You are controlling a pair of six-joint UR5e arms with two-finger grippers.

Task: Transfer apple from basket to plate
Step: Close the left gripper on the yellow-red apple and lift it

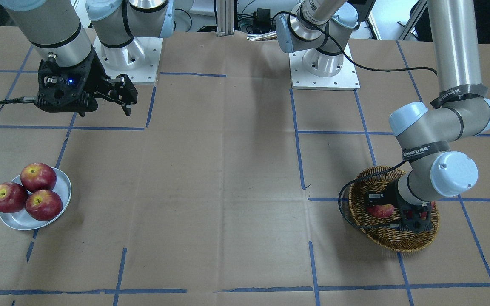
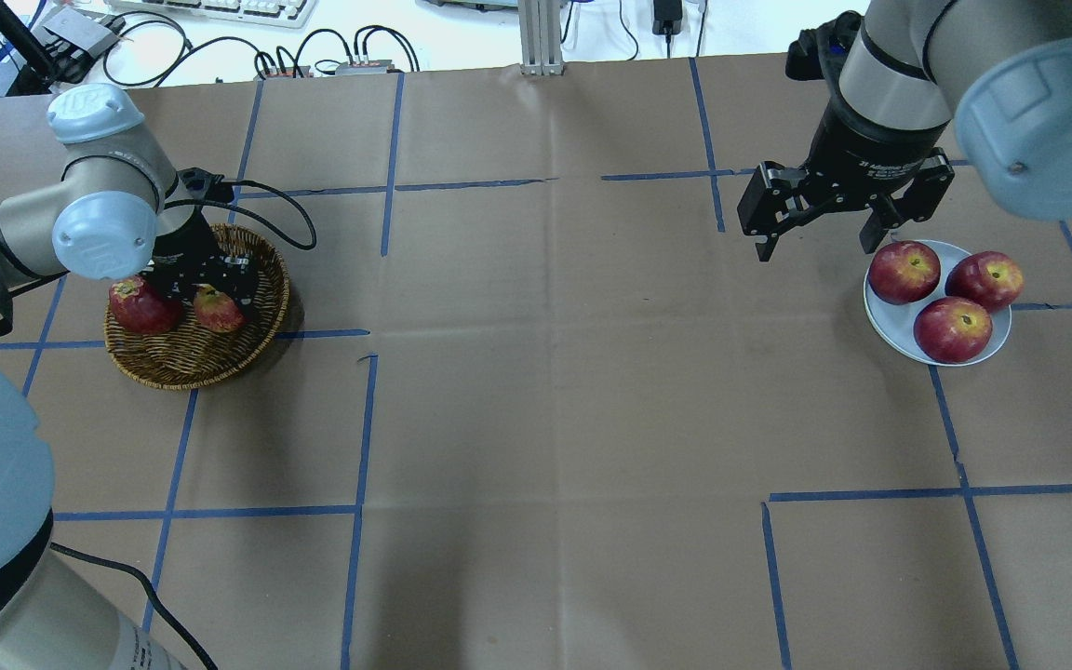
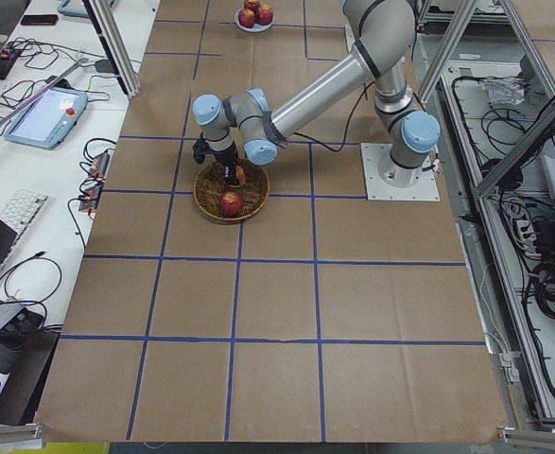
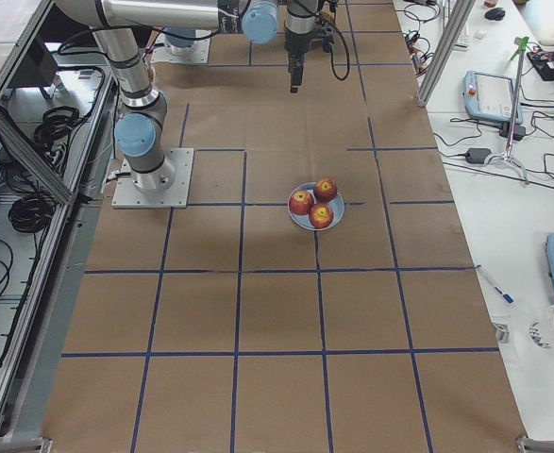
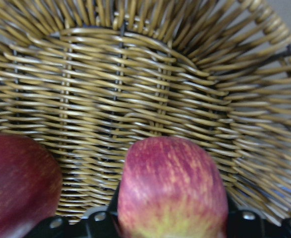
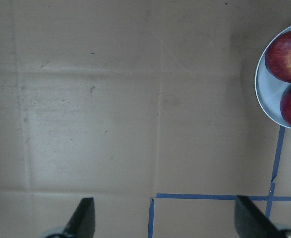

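Note:
The apple (image 2: 220, 312), light red with yellow streaks, sits low in the wicker basket (image 2: 192, 363) at the table's left. My left gripper (image 2: 207, 290) reaches down into the basket and is closing on it. In the left wrist view the apple (image 5: 172, 183) fills the gap between the fingers, which are closing in from both its sides, with the basket's weave (image 5: 135, 89) behind. The pale blue plate (image 2: 882, 321) lies at the right and holds three dark red apples. My right gripper (image 2: 817, 247) hangs open and empty above the table, just left of the plate.
A darker red apple (image 2: 139, 307) lies in the basket beside the lighter one, at the left in the left wrist view (image 5: 16, 188). The plate's edge (image 6: 264, 94) shows at the right of the right wrist view. Brown paper with blue tape lines covers the table.

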